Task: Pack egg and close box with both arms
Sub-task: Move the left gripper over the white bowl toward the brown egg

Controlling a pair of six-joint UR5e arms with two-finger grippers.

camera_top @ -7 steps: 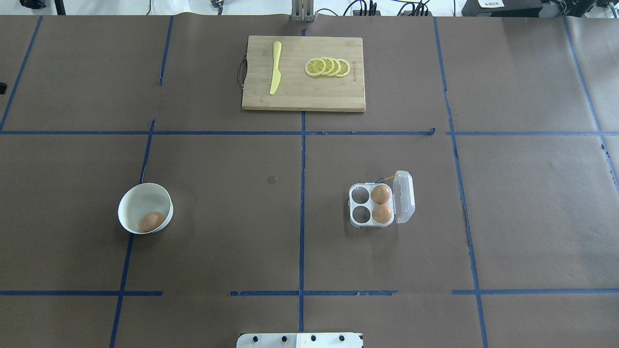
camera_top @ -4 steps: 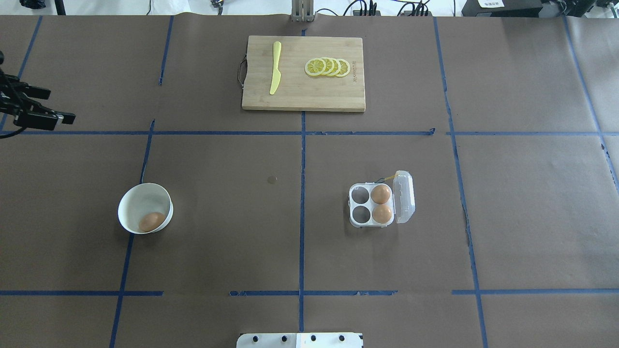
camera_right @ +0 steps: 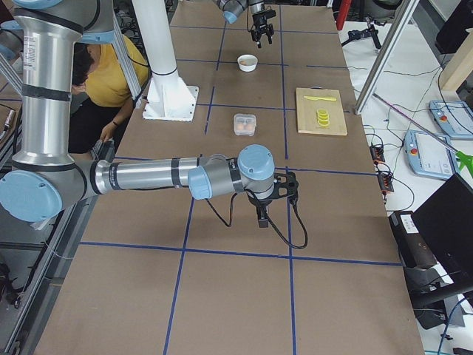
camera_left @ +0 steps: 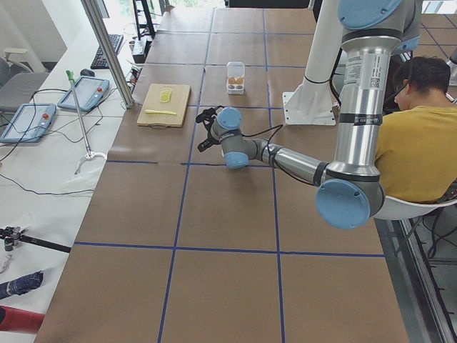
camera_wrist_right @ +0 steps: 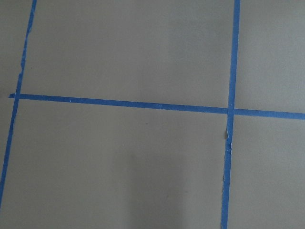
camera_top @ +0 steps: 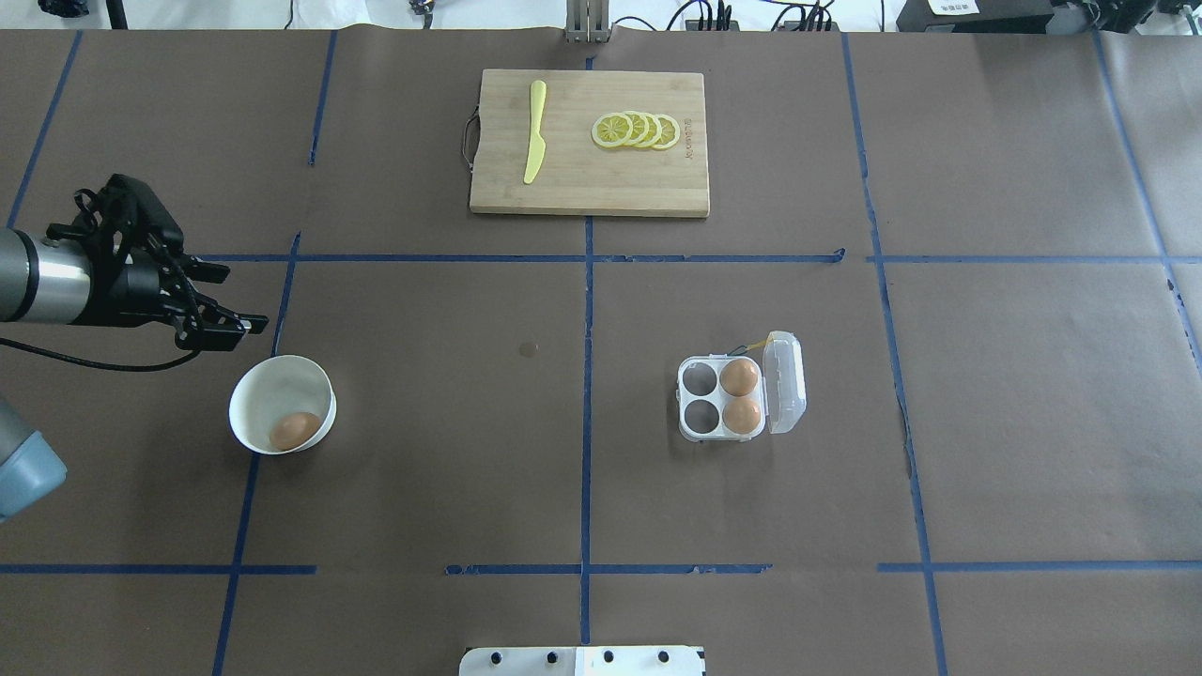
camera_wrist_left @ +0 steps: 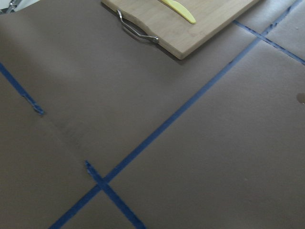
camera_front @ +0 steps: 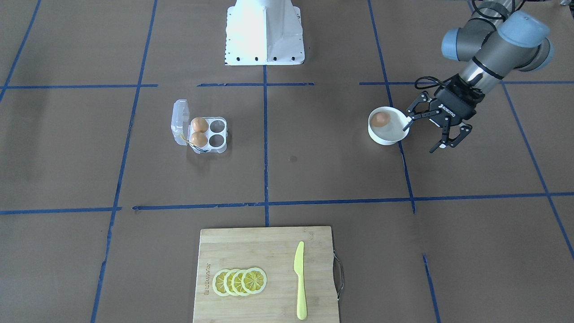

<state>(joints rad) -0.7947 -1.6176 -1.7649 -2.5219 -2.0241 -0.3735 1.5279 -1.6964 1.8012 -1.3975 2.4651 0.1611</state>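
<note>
The table [camera_top: 423, 469] is covered in brown paper gridded with blue tape. The left arm [camera_top: 42, 277] reaches in low from the left edge. The right arm [camera_right: 140, 176] shows best in the right side view, stretched out over bare paper at the table's right end. Its gripper [camera_right: 264, 211] points down there, and its fingers are wide open.

A wooden cutting board [camera_top: 601, 178] lies at the far middle. The box [camera_top: 700, 413] sits right of centre with its lid up on its right side. Two eggs [camera_top: 739, 376] fill its right cells and the two left cells are bare.

The white bowl [camera_top: 277, 390] sits to the near left. The left gripper [camera_top: 239, 300] hangs just beyond the bowl's far-left rim, its fingers spread wide and holding nothing.

On the board a yellow knife [camera_top: 534, 131] lies to the left of a row of lemon slices [camera_top: 637, 130].

The egg [camera_top: 294, 430] lies in the bowl against its near wall, across the bowl from the fingers and not between them.
</note>
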